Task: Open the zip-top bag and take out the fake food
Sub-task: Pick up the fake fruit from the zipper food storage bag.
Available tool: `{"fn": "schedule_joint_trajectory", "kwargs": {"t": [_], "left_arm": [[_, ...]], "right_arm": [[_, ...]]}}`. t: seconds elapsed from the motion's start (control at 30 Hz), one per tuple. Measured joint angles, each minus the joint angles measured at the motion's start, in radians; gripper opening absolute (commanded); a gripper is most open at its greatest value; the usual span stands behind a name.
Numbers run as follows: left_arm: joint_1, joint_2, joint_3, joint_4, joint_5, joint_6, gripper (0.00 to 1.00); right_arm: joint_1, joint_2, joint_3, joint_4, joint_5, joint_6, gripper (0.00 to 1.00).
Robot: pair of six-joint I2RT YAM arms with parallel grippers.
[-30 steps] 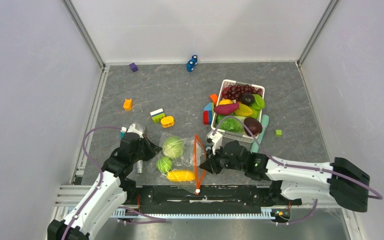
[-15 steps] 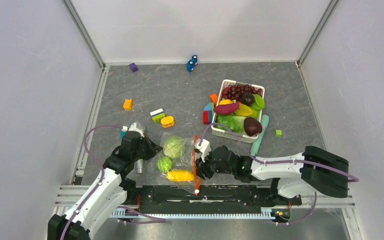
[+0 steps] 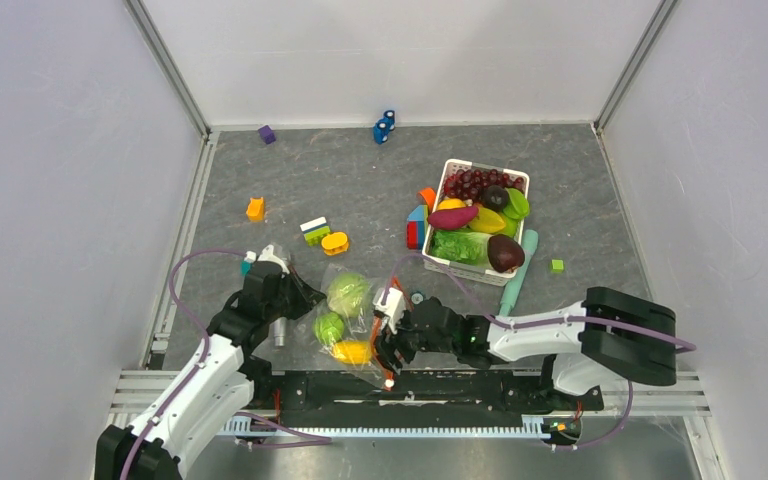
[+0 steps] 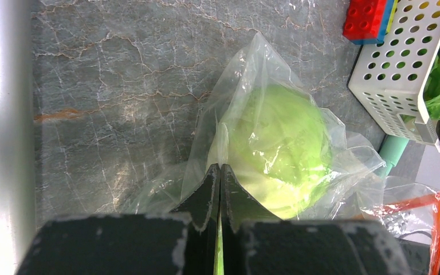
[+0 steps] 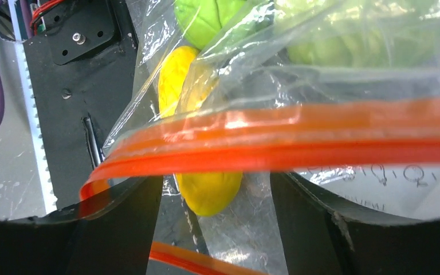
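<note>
The clear zip-top bag (image 3: 358, 322) lies at the table's near edge, its red-orange zipper strip (image 5: 298, 137) running across the right wrist view. Inside it are a pale green cabbage (image 3: 348, 293), a round green fruit (image 3: 328, 327) and a yellow corn cob (image 3: 352, 351). My left gripper (image 4: 220, 172) is shut on a fold of the bag's film, just beside the cabbage (image 4: 275, 149). My right gripper (image 5: 215, 229) is open at the bag's mouth, between the two zipper strips. The corn cob (image 5: 209, 192) lies just ahead of its fingers, untouched.
A white slatted basket (image 3: 457, 268) of toy produce stands to the back right, with a teal bar (image 3: 518, 275) along its right side. Coloured blocks (image 3: 315, 230) are scattered across the mat. The black base rail (image 3: 460, 385) runs along the near edge.
My right gripper moved left into the bag's mouth and opened. The zipper strip, which stood raised, now lies lower over its fingers. The left arm has not moved.
</note>
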Motion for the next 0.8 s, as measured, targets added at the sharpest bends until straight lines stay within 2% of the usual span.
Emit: {"fn": "schedule_joint_trajectory", "kwargs": {"t": [0.37, 0.43, 0.57, 0.8], "left_arm": [[0.0, 0.0, 0.0, 0.003, 0.003, 0.0, 0.02], [0.0, 0.0, 0.0, 0.005, 0.008, 0.0, 0.02], [0.0, 0.0, 0.0, 0.007, 0.014, 0.0, 0.02], [0.0, -0.005, 0.0, 0.007, 0.016, 0.0, 0.02]], "right_arm": [[0.026, 0.154, 0.097, -0.015, -0.006, -0.054, 0.74], [0.027, 0.172, 0.105, -0.015, -0.008, -0.058, 0.69], [0.027, 0.2, 0.115, -0.014, -0.008, -0.068, 0.49], [0.027, 0.199, 0.113, -0.013, -0.011, -0.063, 0.38]]}}
